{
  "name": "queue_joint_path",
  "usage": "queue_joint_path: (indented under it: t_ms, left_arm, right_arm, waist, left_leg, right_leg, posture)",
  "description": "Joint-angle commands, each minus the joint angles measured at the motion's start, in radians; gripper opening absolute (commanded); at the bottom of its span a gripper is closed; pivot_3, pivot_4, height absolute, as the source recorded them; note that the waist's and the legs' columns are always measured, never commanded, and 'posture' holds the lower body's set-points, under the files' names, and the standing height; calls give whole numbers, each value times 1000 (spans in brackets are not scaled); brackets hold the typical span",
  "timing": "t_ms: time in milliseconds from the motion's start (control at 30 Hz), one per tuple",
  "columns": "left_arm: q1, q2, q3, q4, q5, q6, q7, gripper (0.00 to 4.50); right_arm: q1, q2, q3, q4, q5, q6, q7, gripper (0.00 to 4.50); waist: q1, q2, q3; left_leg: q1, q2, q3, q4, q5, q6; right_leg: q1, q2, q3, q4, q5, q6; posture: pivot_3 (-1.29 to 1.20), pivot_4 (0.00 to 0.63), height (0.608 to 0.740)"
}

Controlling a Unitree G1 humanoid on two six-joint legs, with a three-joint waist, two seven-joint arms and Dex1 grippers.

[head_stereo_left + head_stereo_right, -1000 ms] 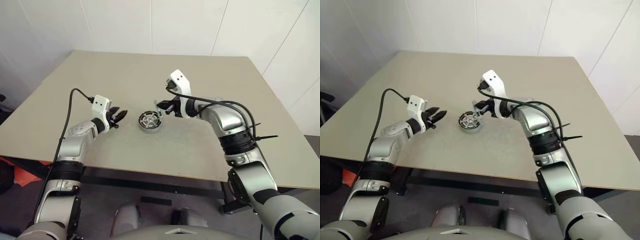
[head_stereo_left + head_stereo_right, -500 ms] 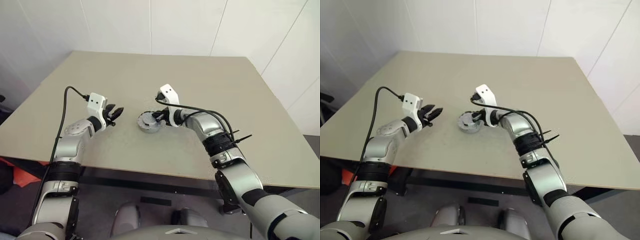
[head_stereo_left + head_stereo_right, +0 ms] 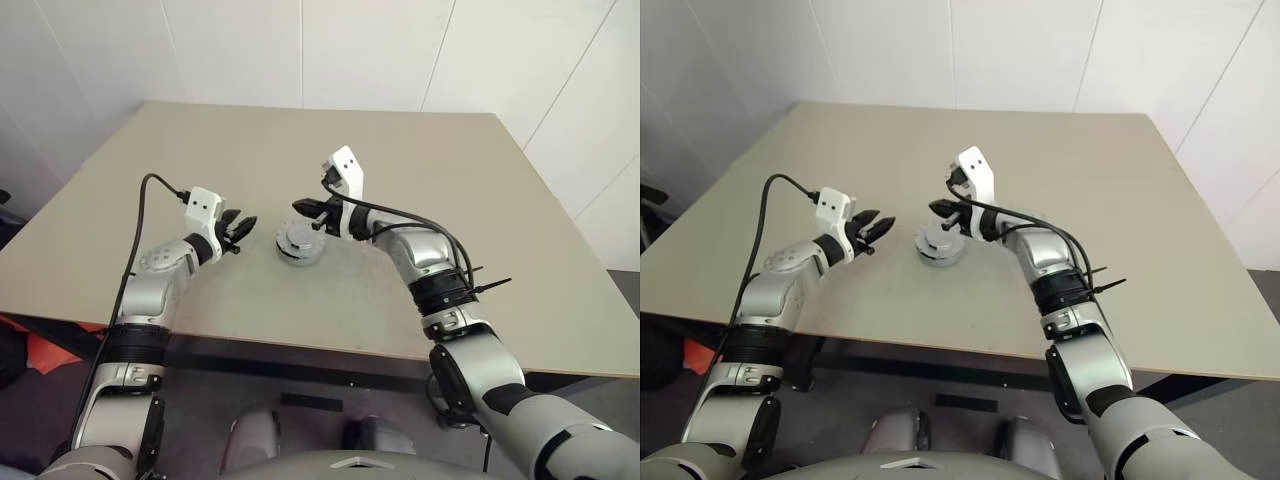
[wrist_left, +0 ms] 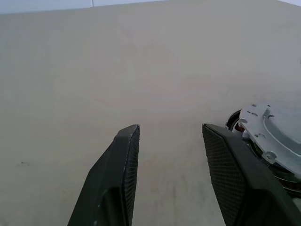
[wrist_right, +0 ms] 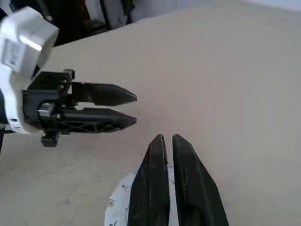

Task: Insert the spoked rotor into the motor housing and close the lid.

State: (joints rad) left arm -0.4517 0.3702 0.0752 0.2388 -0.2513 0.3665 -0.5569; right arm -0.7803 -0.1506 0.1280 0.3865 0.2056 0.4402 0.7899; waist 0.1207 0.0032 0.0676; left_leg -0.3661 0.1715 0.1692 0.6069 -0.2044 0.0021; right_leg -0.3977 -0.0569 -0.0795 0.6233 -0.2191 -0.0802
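The motor housing [image 3: 298, 252] stands on the table [image 3: 420, 160], midway between my two arms. The lid [image 3: 298, 237] lies on top of it with its plain grey face up; in the left wrist view the lid [image 4: 270, 136] looks slightly askew, and a bit of copper shows under its edge. The spoked rotor is hidden. My right gripper [image 3: 296, 206] hovers just above the lid; its fingers [image 5: 160, 155] stand a thin slit apart and hold nothing. To the left of the housing and clear of it, my left gripper [image 3: 246, 225] is open and empty.
The table's near edge [image 3: 300, 345] runs a little in front of the housing. White walls stand behind the table's far edge.
The right gripper brought the lid down onto the open housing, let go of it and rose a little. The housing's top is now covered. The left gripper has hardly moved.
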Motion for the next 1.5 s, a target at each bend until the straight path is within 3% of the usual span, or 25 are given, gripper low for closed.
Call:
queue_joint_path:
  t_ms: [33,333,367,833,1433,1500]
  left_arm:
    - [-22,8,-1,-17,6,-15,-4,2236]
    - [-31,12,-2,-12,13,-13,-13,2236]
    - [-30,12,-3,-15,14,-12,-13,2236]
    - [-20,25,6,-19,13,-4,-14,2236]
    - [-27,28,-1,-23,19,-6,-16,2236]
    - [-28,30,2,-19,20,-8,-16,2236]
  right_arm:
    - [26,-13,32,-15,-7,-52,52,1337]
    - [11,-2,43,212,-106,-233,-27,4315]
    - [7,0,42,214,-102,-221,-22,4475]
    - [25,2,70,142,-113,-196,25,4475]
    - [31,26,77,246,-156,-230,-6,4475]
    - [29,26,73,252,-156,-236,-8,4053]
  waist:
    - [0,0,0]
    - [-1,0,0]
    - [-1,0,0]
    - [-2,0,0]
    - [-3,0,0]
    - [-3,0,0]
  left_leg:
    - [0,0,0,0,0,0]
    - [0,0,0,0,0,0]
    - [0,0,0,0,0,0]
    - [-1,0,0,0,0,0]
    - [0,0,0,0,0,0]
    - [0,0,0,0,0,0]
  right_leg:
    - [0,0,0,0,0,0]
    - [0,0,0,0,0,0]
    - [0,0,0,0,0,0]
    - [-1,0,0,0,0,0]
    - [0,0,0,0,0,0]
    - [0,0,0,0,0,0]
  posture:
    - [0,0,740]
    - [0,0,740]
    - [0,0,740]
    - [0,0,740]
    - [0,0,740]
    - [0,0,740]
